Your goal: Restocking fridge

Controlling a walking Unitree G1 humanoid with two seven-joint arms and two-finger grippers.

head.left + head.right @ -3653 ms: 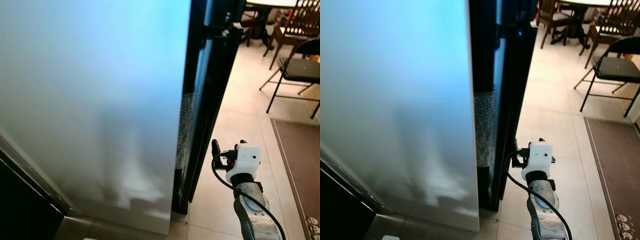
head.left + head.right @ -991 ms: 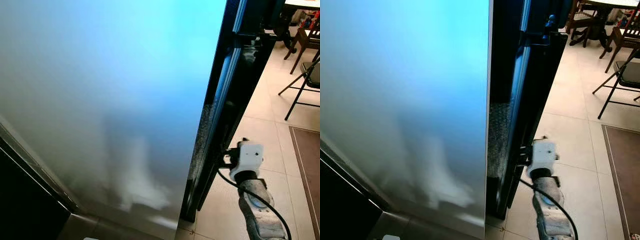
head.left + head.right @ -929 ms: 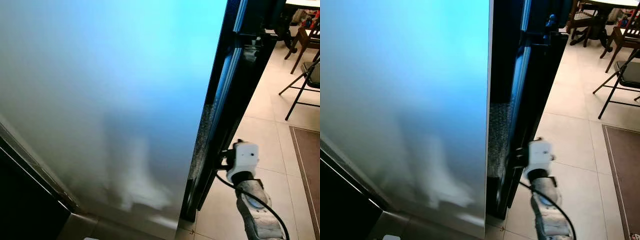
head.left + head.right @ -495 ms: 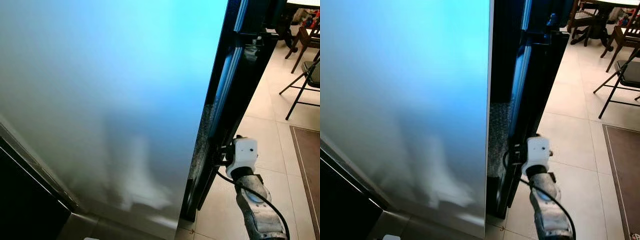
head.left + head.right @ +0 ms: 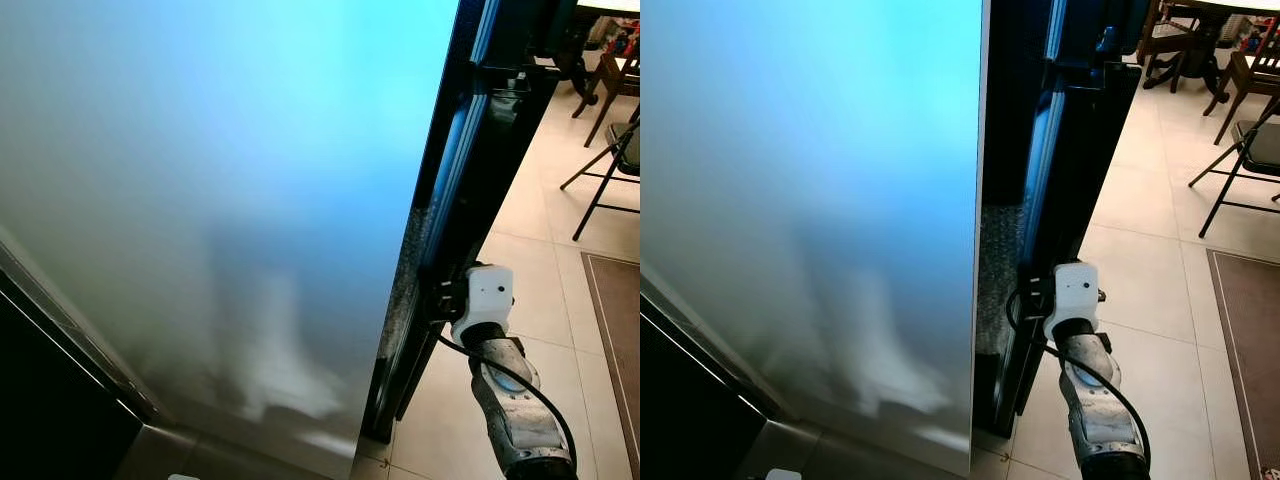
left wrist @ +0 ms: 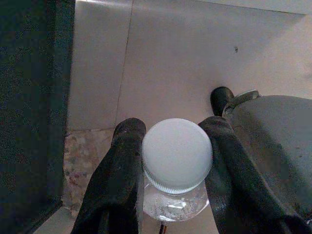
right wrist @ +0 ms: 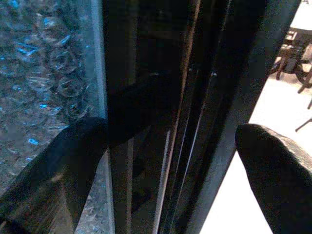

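Note:
A tall fridge stands close in front of me, its wide silver door (image 5: 220,200) to the left and a black door (image 5: 480,180) standing edge-on beside it. Bubble wrap (image 5: 995,260) shows in the narrow gap between them. My right gripper (image 7: 170,146) is open at the black door's edge, low down, with one finger on each side of that edge; its white wrist (image 5: 483,300) sits just off the door. My left gripper (image 6: 173,129) is shut on a clear bottle with a white cap (image 6: 176,156), held over pale floor tiles.
Pale tiled floor (image 5: 1140,270) runs to the right of the fridge. A black folding chair (image 5: 610,170) and a brown rug (image 5: 615,340) lie further right, with a wooden table and chairs (image 5: 1185,40) at the back. A dark cabinet edge (image 5: 50,400) is at lower left.
My right gripper has moved until its fingers straddle the black door's edge. The camera swung left after the oldest frame.

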